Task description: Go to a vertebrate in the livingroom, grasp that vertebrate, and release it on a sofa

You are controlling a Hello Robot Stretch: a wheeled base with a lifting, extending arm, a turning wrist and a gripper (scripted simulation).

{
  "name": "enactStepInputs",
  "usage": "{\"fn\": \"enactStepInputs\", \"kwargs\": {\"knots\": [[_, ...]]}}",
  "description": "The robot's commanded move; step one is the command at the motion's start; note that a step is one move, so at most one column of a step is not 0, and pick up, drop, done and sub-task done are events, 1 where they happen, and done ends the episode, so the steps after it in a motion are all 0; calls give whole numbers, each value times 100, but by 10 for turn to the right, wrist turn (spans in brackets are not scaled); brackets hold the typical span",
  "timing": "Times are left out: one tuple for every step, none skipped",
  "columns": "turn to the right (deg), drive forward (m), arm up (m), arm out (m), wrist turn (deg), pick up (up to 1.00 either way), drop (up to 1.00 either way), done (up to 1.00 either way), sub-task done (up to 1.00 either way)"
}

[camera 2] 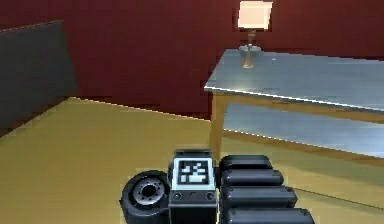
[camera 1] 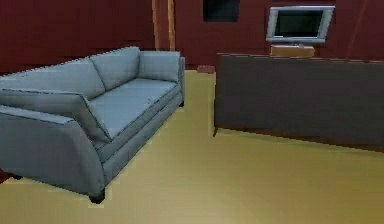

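A: While the robot looked ahead, what lay before it?

B: A long grey-blue upholstered sofa [camera 1: 110,100] stretched from nine to seven o'clock in the forward view, standing on a mustard-yellow floor [camera 1: 220,180]. At three o'clock stood a broad dark grey upright panel [camera 1: 300,100], well apart from the sofa. Beyond it, at one o'clock, a flat silver-framed television [camera 1: 300,22] sat on a pale wooden stand [camera 1: 292,50] against a dark red wall [camera 1: 350,30].

A: And the vertebrate?

B: Where the vertebrate was, I could not tell.

A: What showed on the arm's side?

B: A wooden-framed table [camera 2: 310,78] with a grey top and a lower shelf stood at two o'clock. A small lamp [camera 2: 252,30] with a pale square shade stood upright on the tabletop at one o'clock, near the far edge. A dark grey panel rose at nine o'clock.

A: The tool?

B: At six o'clock sat the black ribbed arm [camera 2: 260,190]. A white square marker [camera 2: 193,172] with black marks was just left of it, and the gripper [camera 2: 148,196], a dark rounded body, was left of that. I could not make out its far end, so I could not tell whether the fingers stood apart or together, or held anything.
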Motion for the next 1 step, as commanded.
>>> {"fn": "enactStepInputs", "kwargs": {"knots": [[0,100,0,0,0,0,0,0,0]]}}
